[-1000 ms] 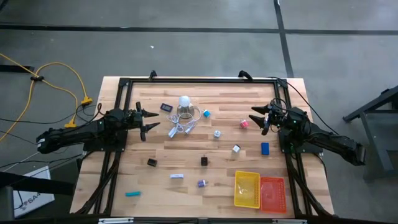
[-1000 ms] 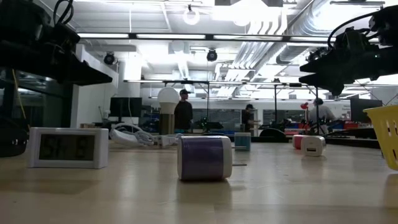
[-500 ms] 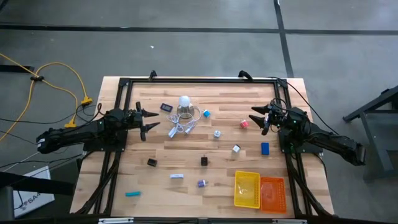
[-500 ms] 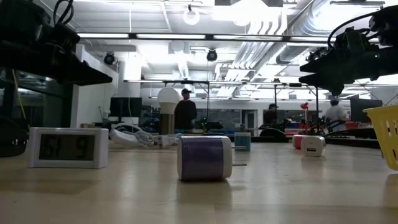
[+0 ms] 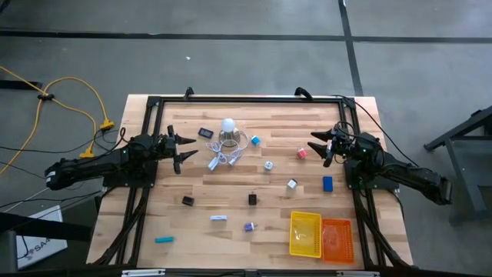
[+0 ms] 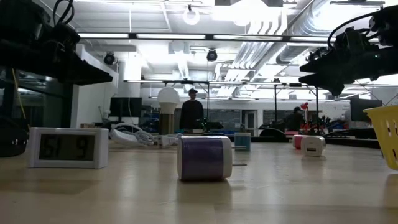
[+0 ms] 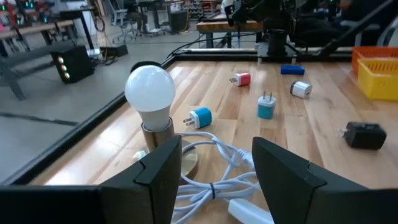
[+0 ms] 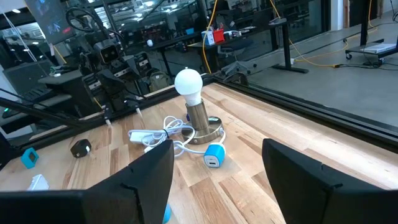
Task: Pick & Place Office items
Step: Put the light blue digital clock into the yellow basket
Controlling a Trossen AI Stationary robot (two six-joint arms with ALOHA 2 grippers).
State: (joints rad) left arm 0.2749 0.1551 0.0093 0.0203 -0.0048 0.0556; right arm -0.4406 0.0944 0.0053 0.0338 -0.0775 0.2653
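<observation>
Small office items lie scattered on the wooden table: a black clip (image 5: 187, 201), another black piece (image 5: 252, 199), a blue block (image 5: 327, 183), a pink cube (image 5: 302, 153), white cubes (image 5: 268, 165) (image 5: 292, 184), a teal stick (image 5: 163, 239), and a small blue-white piece (image 5: 218, 218). My left gripper (image 5: 181, 151) hovers open at the table's left side, facing the bulb lamp (image 7: 149, 90). My right gripper (image 5: 319, 146) hovers open at the right side, just beside the pink cube. Neither touches anything.
A white bulb lamp (image 5: 227, 127) with a looped white cord (image 5: 223, 158) stands far centre. The yellow tray (image 5: 305, 233) and the orange tray (image 5: 336, 238) sit at the near right. A small clock (image 6: 68, 147) and a purple cylinder (image 6: 204, 157) lie near the low camera. A black frame borders the table.
Both arms and every item on the table have kept still. Only people in the room beyond the table have walked toward the right in the low view.
</observation>
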